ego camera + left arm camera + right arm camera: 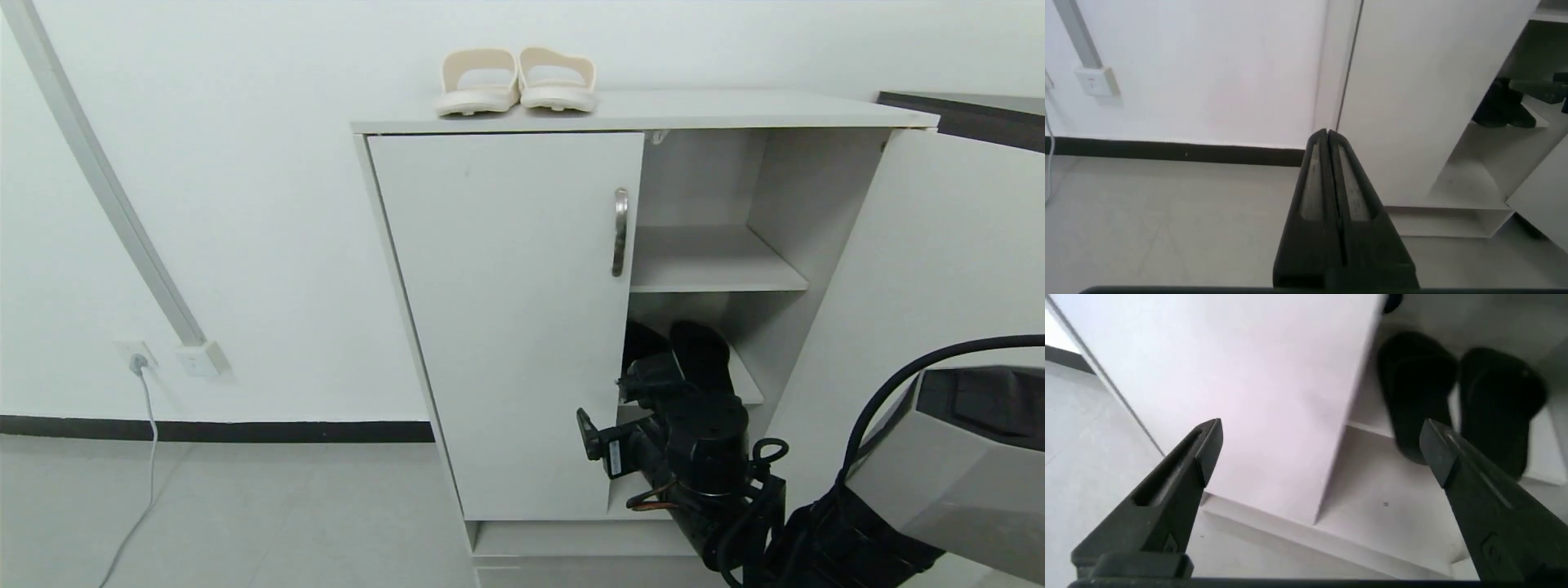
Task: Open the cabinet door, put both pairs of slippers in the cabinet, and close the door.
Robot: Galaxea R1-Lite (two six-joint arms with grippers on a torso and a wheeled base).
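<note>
A pair of cream slippers stands on top of the white cabinet. The cabinet's left door with its metal handle is closed, and the right door is swung open. A pair of black slippers lies on the lower shelf inside. My right gripper is open and empty just in front of them, at the edge of the closed door. My left gripper is shut on nothing, low over the floor left of the cabinet.
The upper shelf inside is bare. A wall socket with a grey cable and a slanting conduit are on the wall to the left. A dark-topped unit stands behind the open door.
</note>
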